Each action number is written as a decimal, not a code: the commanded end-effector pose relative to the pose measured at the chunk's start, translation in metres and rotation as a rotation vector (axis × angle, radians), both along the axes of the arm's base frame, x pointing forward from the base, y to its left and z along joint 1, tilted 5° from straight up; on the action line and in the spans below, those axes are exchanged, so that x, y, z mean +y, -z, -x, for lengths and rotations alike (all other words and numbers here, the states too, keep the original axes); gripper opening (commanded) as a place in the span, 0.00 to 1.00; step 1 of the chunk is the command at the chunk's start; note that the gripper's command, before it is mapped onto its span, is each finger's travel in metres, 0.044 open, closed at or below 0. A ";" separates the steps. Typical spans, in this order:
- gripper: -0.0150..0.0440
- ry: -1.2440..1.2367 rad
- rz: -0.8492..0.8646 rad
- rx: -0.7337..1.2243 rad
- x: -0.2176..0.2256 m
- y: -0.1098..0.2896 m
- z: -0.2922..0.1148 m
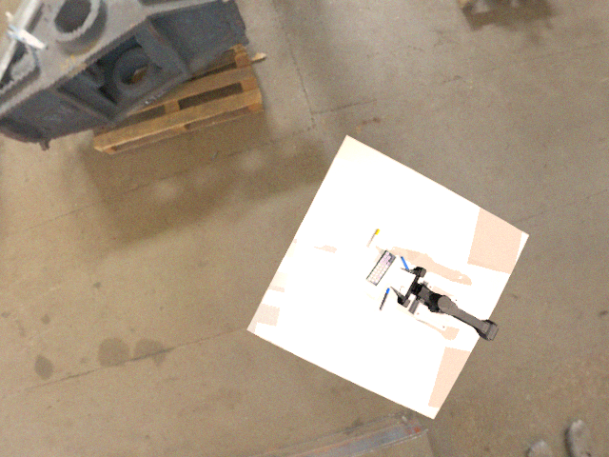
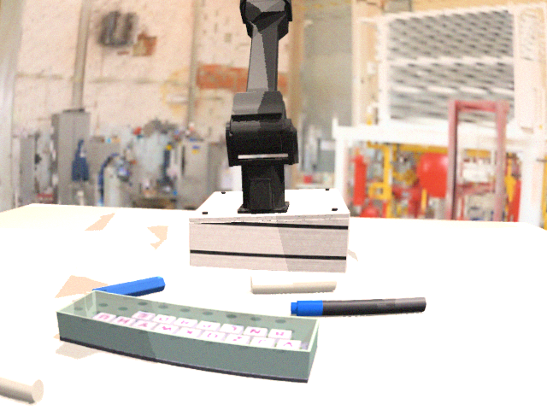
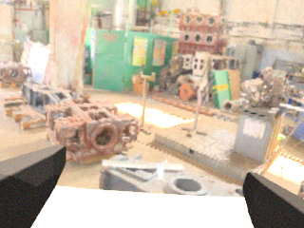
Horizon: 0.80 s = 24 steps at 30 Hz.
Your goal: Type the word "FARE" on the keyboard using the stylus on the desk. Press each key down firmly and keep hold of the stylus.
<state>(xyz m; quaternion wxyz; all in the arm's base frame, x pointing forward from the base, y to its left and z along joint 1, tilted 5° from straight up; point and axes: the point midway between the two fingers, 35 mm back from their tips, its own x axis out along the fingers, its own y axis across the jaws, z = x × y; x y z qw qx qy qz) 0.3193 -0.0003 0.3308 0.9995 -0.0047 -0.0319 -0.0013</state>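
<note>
Keyboard (image 2: 190,342), green tray, near left; stylus (image 2: 360,306), blue-tipped dark barrel, right of it, on desk (image 2: 441,353). Gripper (image 1: 409,284): jaws wide, holding nothing.

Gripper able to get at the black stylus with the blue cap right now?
Probably yes. The gripper is open and empty, and the stylus lies flat, apart from the keyboard, nothing over it.

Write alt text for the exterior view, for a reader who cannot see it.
A green keyboard with white keys lies at the front of a white table, none of the pens around it picked up. A blue-capped grey pen lies right of it, a blue pen behind its left end, and cream sticks nearby. Behind, the black arm rises from a white base.
</note>
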 end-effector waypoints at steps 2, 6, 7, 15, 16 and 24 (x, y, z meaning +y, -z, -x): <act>0.91 -0.003 -0.007 0.046 0.001 0.009 -0.006; 0.73 -0.012 -0.045 0.316 0.009 0.066 -0.036; 0.69 -0.012 -0.053 0.387 0.011 0.081 -0.041; 0.33 0.043 -0.088 0.969 0.023 0.209 -0.048; 0.29 0.051 -0.087 1.039 0.025 0.223 -0.045; 0.25 0.118 -0.042 1.535 0.040 0.304 -0.009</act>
